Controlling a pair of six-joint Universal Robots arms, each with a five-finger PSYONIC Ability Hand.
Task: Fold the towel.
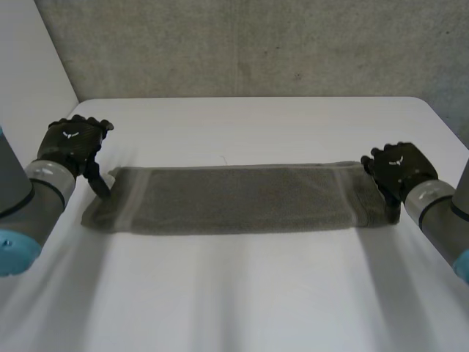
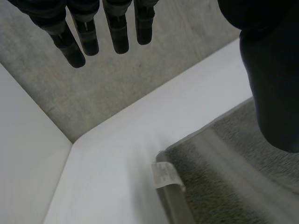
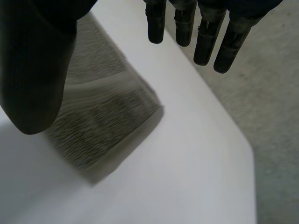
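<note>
both my robot hands wait at the short ends of the long grey terry towel, which lies flat as a narrow strip across the middle of the white surface. my left robot hand is at the towel's left end, fingers straight and apart from the thumb, holding nothing. a small white label pokes out at that corner. my right robot hand is at the right end, likewise wide and empty. i judge the lengthwise fold done and the end-to-end fold next. that calls for one robot hand to come down, pinch its end and carry it over to the other.
</note>
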